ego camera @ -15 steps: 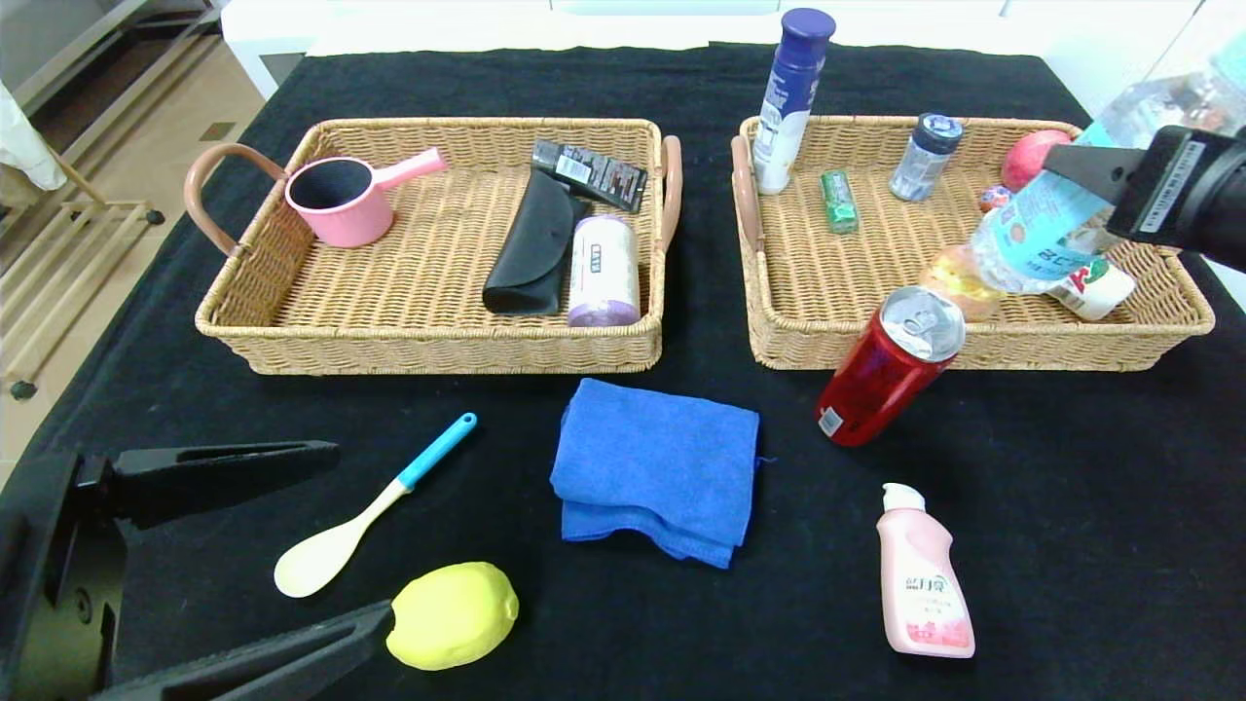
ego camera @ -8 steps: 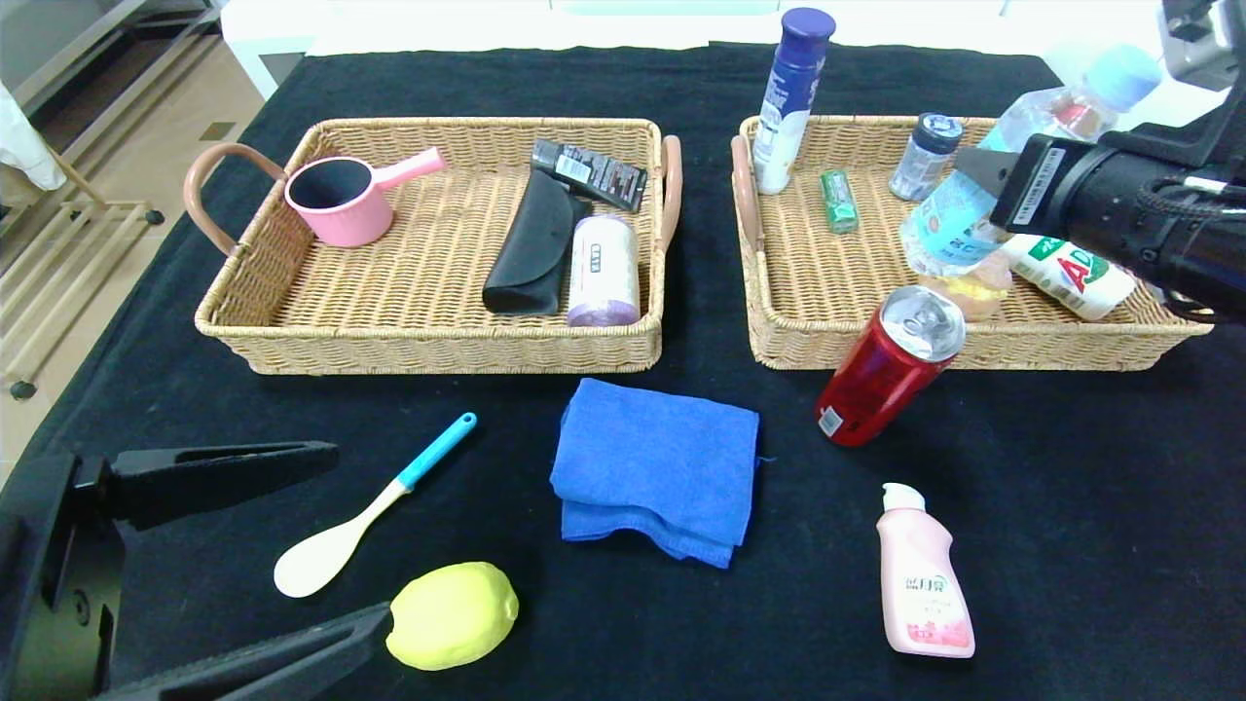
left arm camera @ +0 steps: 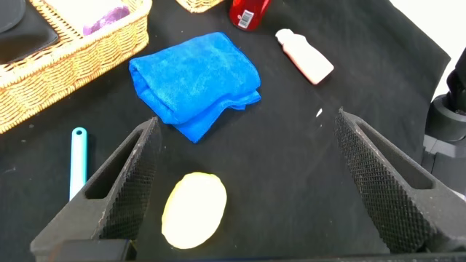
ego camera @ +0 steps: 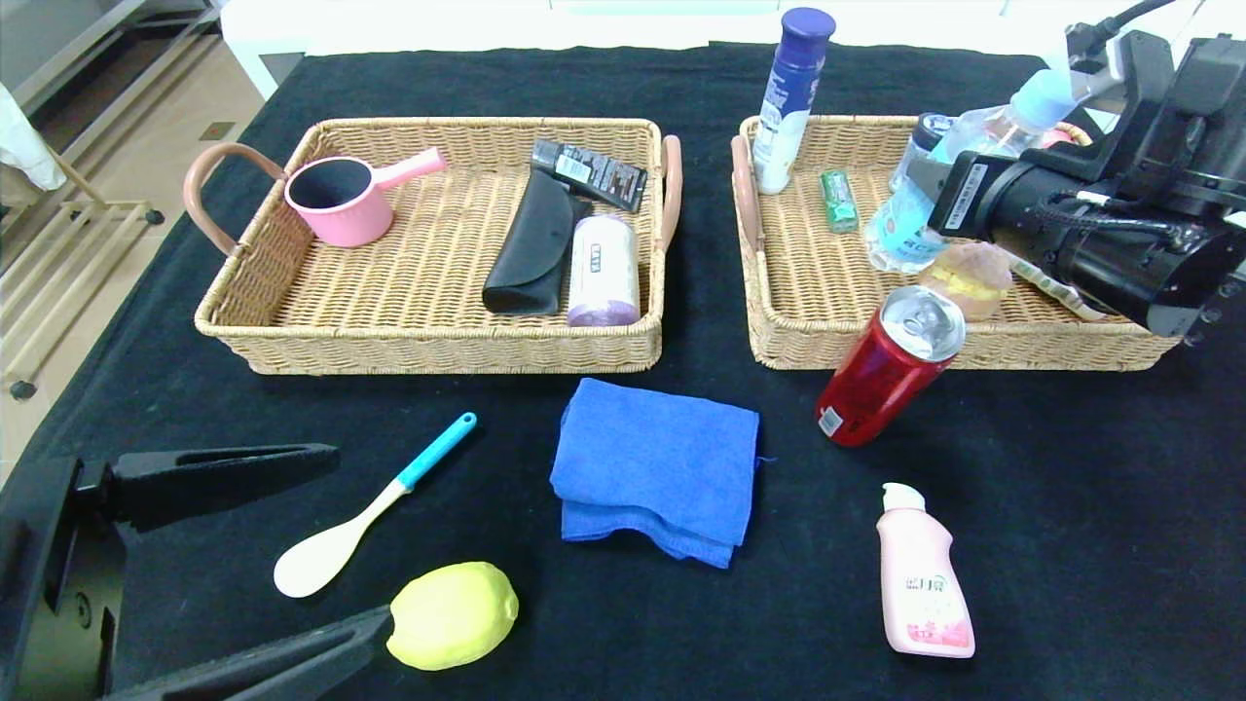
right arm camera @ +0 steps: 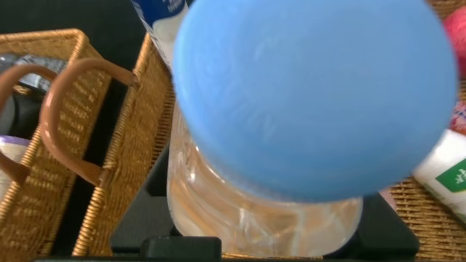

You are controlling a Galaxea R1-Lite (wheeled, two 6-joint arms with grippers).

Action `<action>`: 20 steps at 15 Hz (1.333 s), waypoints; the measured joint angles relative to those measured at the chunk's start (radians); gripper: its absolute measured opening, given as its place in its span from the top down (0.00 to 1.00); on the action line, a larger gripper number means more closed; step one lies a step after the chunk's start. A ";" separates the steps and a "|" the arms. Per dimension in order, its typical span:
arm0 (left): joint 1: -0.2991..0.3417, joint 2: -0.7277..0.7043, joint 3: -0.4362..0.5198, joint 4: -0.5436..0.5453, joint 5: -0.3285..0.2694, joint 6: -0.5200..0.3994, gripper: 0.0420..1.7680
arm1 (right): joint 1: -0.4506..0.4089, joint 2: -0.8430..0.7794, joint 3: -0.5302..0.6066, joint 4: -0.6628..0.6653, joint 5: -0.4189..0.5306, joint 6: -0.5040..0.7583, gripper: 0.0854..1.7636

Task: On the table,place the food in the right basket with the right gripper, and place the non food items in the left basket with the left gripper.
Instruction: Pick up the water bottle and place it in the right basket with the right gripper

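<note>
Two risks are carried by this moment, and both sit close below the right gripper (ego camera: pixel 930 180), which is clamped on the water bottle (ego camera: pixel 900 219) and held tilted over the right basket (ego camera: pixel 788 331). The bottle's blue cap (right arm camera: pixel 313 94) fills the right wrist view, so little of the landing spot can be checked from there. Directly beneath the bottle's lower end a small bun-like item (ego camera: pixel 969 277) is lying, and just beside the gripper a small clear jar (ego camera: pixel 925 127) is standing; if the bottle is released from this tilt, it is judged likely to roll, to knock the jar over, or to end up propped on the bun. Just outside the basket's near wall, below and toward the robot from the gripper, the red can (ego camera: pixel 891 365) is standing, and it could be toppled if the arm is drawn back low. The left gripper (ego camera: pixel 336 531) is parked well apart on the table (ego camera: pixel 1071 487) with its jaws spread wide and nothing between them, the lemon (ego camera: pixel 453 615) touching or nearly touching its lower finger, the spoon (ego camera: pixel 360 511) between the two, and the blue cloth (ego camera: pixel 657 467) and pink bottle (ego camera: pixel 920 574) farther off; a careless closing there would catch food with the wrong gripper.
</note>
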 joint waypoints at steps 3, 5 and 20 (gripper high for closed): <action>0.000 0.000 0.003 0.000 0.000 0.000 0.03 | -0.002 0.019 -0.004 -0.001 0.000 0.000 0.48; 0.000 0.000 0.003 -0.001 -0.001 0.000 0.03 | -0.004 0.024 -0.004 -0.001 -0.001 -0.002 0.47; 0.000 0.000 0.006 -0.001 0.000 0.010 0.03 | -0.014 -0.009 0.062 0.001 -0.003 -0.020 0.10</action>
